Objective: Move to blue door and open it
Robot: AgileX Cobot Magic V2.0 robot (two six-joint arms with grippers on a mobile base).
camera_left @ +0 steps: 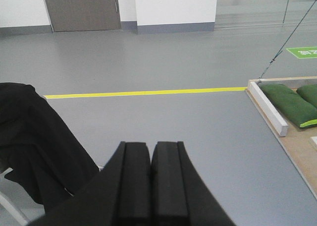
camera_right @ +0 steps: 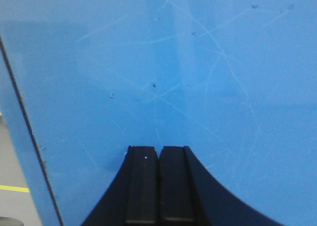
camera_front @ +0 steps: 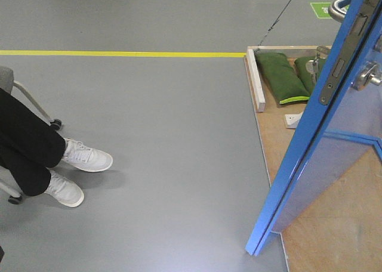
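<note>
The glossy blue door [camera_front: 298, 158], finely scratched, shows a silver lever handle [camera_front: 338, 7] and a grey latch plate [camera_front: 342, 62]. Left gripper [camera_left: 151, 186] and right gripper [camera_right: 159, 186] fingers are pressed together and hold nothing.

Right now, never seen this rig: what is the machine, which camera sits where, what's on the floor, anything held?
It is a two-armed robot on a rolling base. The front view looks down at the grey floor: the blue door stands on a wooden platform with green bags lying on it, and a seated person's white shoes are at left. The left wrist view shows the left pincer shut, empty, facing open floor. The right wrist view shows the right pincer shut, empty, close to the door's face.
</note>
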